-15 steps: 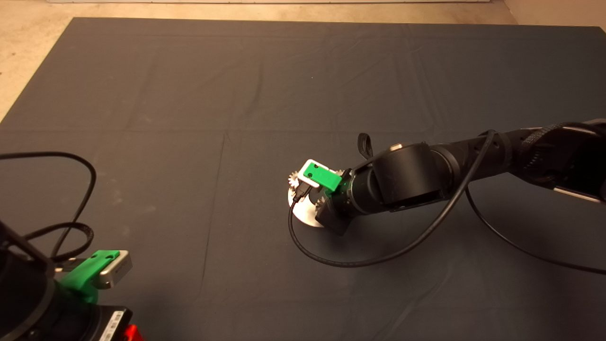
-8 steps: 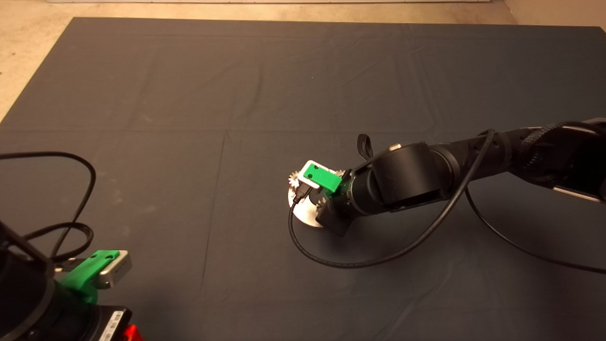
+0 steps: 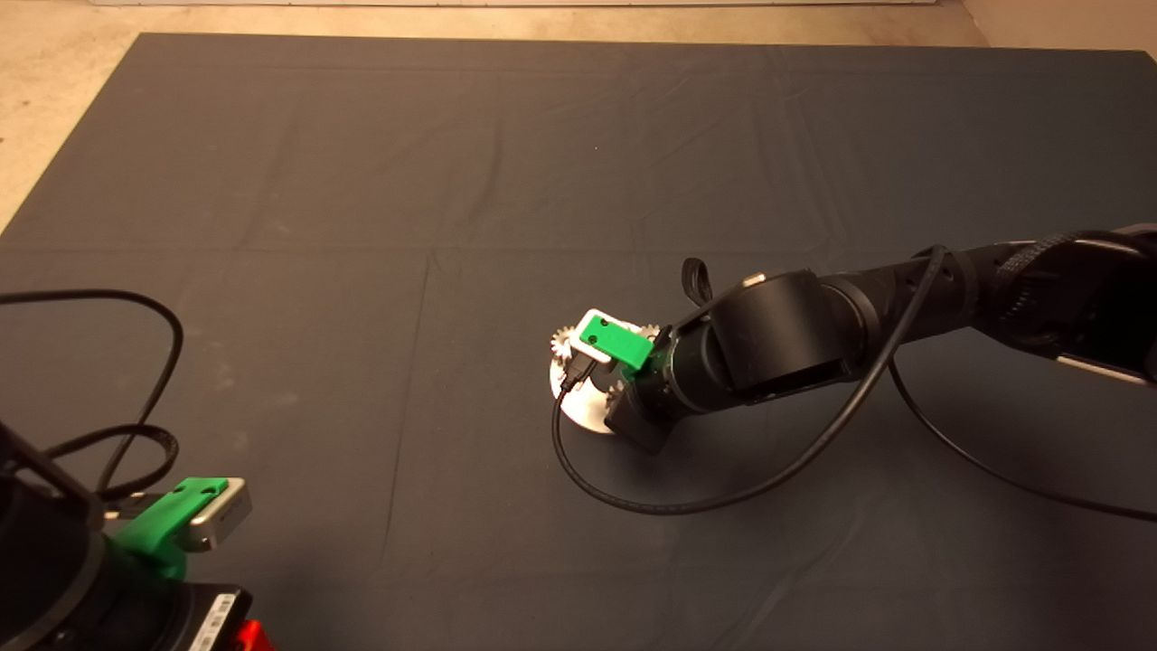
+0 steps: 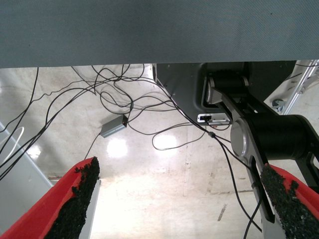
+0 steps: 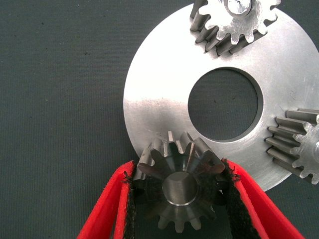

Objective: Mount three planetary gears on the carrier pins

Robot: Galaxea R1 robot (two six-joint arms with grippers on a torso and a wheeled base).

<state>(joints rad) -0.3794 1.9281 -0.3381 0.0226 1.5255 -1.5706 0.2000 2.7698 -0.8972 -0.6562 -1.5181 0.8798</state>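
Note:
The shiny round disc (image 5: 159, 89) with a central hole lies flat on the dark mat (image 5: 60, 99). One planetary gear (image 5: 234, 22) sits on a carrier pin (image 5: 239, 6), and another gear (image 5: 299, 144) sits at the disc's edge. My right gripper (image 5: 180, 174) is shut on a third gear (image 5: 182, 199), both pads pressing its teeth, and no pin shows in its centre hole. From above, the disc (image 3: 583, 411) and the gears (image 3: 562, 342) peek out beneath the right wrist. My left gripper (image 4: 182, 209) is parked open at the mat's lower left corner.
A black cable (image 3: 687, 502) loops on the mat in front of the right arm. Another cable (image 3: 136, 362) curls at the left. The left wrist view shows the floor with tangled cables (image 4: 124, 99) and the robot's base (image 4: 269, 134).
The right wrist has sunk very slightly over the disc. The left arm has not moved.

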